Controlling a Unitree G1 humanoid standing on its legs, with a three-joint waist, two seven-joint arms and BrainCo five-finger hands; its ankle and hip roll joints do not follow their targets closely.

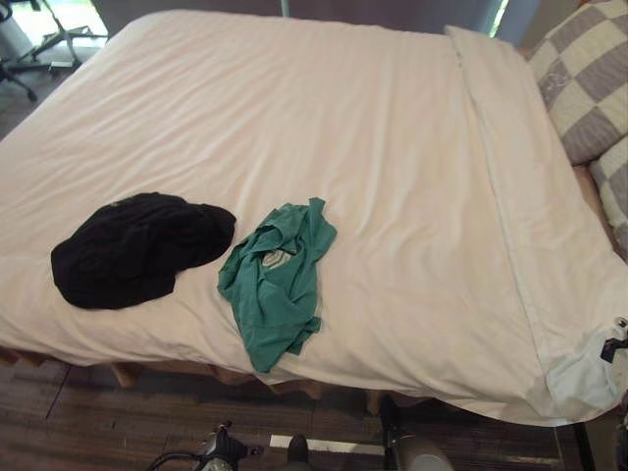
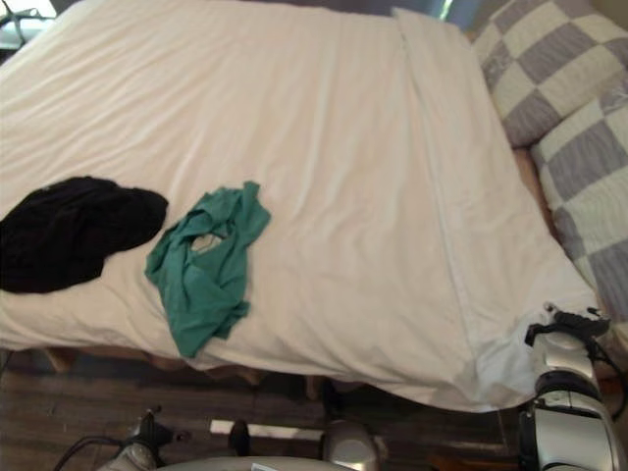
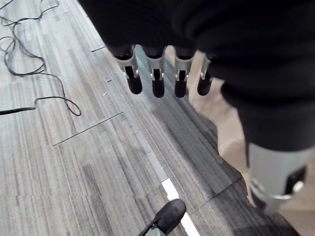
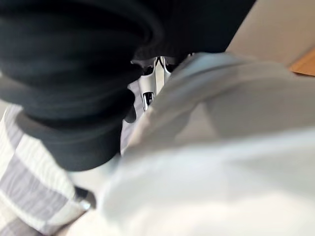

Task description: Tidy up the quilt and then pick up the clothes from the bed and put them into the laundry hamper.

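Right hand (image 2: 561,329) at quilt (image 2: 294,147) corner

floor (image 3: 74,162): grey-brown planks, white tape strip | bed (image 1: 128,373): hanging cloth under near edge | pillows (image 2: 559,69): grey-white checks, at right end | chair (image 1: 39,44): wheeled, far left corner | window (image 1: 74,15): bright, behind chair

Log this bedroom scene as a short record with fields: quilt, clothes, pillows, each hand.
quilt: white quilt spread over the bed, near right corner bunched at the right hand
clothes: black garment and green shirt lying side by side near the front edge, apart
pillows: checkered pillows at the bed's right end
left hand: over the grey floor, fingers straight, holding nothing
right hand: at the quilt's corner, fingers buried in cloth
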